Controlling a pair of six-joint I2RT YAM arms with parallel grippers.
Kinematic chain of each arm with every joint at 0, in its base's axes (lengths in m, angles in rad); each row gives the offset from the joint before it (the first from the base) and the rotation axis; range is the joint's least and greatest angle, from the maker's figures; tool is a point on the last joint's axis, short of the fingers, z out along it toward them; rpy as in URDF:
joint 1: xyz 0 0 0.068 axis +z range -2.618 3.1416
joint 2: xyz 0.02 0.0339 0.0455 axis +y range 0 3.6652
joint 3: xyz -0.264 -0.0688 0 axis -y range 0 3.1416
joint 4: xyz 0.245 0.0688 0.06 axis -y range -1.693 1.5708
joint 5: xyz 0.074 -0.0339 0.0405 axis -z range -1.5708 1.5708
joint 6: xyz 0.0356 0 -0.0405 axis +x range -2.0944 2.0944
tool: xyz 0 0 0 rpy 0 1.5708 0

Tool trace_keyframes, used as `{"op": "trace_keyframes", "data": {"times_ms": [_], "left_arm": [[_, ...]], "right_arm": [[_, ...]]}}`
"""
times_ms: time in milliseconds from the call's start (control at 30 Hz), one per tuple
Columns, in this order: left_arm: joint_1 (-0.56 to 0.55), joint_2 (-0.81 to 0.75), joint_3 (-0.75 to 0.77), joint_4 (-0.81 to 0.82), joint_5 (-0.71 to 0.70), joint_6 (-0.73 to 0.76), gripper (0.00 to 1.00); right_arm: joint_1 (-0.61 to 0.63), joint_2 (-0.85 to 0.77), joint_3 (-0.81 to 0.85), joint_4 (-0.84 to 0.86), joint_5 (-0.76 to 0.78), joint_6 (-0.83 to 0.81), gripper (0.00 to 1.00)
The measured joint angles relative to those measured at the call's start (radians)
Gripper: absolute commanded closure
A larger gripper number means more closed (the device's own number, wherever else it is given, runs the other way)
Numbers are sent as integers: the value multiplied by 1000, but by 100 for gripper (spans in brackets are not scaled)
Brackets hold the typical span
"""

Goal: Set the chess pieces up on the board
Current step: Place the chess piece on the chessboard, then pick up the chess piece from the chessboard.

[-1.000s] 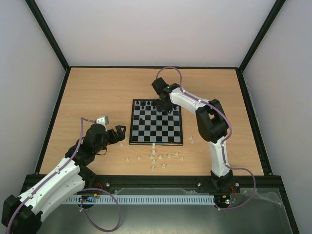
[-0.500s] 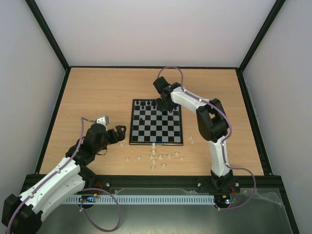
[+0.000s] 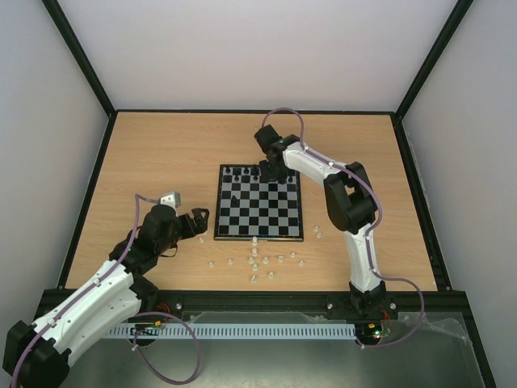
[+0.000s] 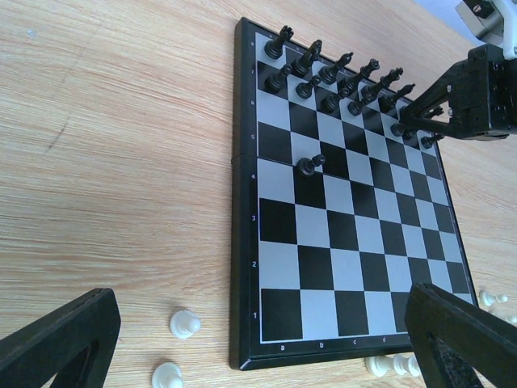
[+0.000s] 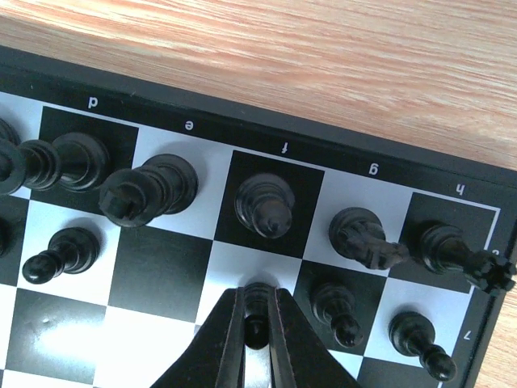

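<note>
- the black pawn is at a pale square in the far rows of the board (among the other black men)
- the right gripper pinches it
- the left gripper, jaws spread wide, is beside the board's near-left corner
- white pieces lie loose on the table

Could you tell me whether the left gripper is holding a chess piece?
No, the left gripper is wide open with nothing held in it.

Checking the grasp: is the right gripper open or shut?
Shut: the right gripper pinches a black pawn between its fingers.
</note>
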Motion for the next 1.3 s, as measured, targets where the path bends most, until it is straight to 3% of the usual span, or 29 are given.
{"op": "trace_keyframes", "data": {"times_ms": [233, 467, 700, 867, 1000, 1133, 1300], "left_arm": [[0, 4, 0, 1, 0, 0, 0], [0, 8, 0, 6, 0, 0, 1], [0, 14, 0, 16, 0, 1, 1], [0, 51, 0, 32, 3, 4, 1], [0, 131, 1, 47, 6, 12, 1], [0, 249, 32, 48, 4, 27, 0], [0, 416, 131, 56, 7, 60, 1]], "right_arm": [[0, 12, 11, 5, -2, 0, 91], [0, 24, 14, 7, -4, 2, 79], [0, 29, 14, 8, -15, 0, 76], [0, 6, -3, 16, -31, 1, 68], [0, -79, -60, 31, -52, 11, 49], [0, -217, -151, 54, -70, 29, 36], [0, -434, -329, 117, -106, 55, 31]]}}
